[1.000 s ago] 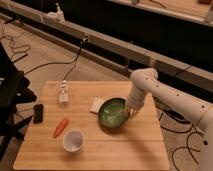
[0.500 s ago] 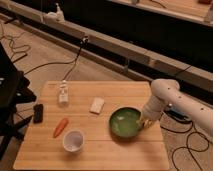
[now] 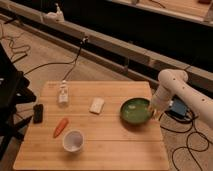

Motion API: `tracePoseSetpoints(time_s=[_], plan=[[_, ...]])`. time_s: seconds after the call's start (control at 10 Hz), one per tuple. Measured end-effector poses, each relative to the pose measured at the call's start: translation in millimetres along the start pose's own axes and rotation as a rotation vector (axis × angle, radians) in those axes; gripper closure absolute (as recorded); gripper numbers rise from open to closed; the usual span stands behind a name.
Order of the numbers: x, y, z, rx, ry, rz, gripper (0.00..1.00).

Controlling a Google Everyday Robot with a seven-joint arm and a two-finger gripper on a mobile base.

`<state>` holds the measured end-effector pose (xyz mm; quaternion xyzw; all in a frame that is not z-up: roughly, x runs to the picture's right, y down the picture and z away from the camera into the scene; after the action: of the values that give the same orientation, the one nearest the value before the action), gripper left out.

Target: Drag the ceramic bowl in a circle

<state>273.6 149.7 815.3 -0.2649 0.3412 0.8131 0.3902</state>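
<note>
Keep the gripper (image 3: 153, 111), seemingly hooked on the right rim of the green ceramic bowl (image 3: 135, 110) though finger opening cannot be told, pressing low and steady while sweeping right, toward the desk's right edge.

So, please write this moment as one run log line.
gripper: at right rim of green bowl | bowl: near table right edge | phase: dragging

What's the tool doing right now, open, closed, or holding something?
Tool: at the right rim of the green ceramic bowl, near the wooden table's right edge; grip cannot be told.
</note>
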Motion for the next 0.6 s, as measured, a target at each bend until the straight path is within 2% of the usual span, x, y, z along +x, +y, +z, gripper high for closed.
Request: tracePoseSetpoints(time_s=[0.1,0.3,0.4,0.6], plan=[[2.0,22.1,1.8,-0.001,0.001,-0.036,1.0],[19.1,49.5,8.9,-0.014,0.023,-0.108,1.0],[34.5,56.4,13.3,-0.021,0.04,-0.147,1.0],[53.2,52.1,17.9,-0.036,0.058,-0.17,0.96]])
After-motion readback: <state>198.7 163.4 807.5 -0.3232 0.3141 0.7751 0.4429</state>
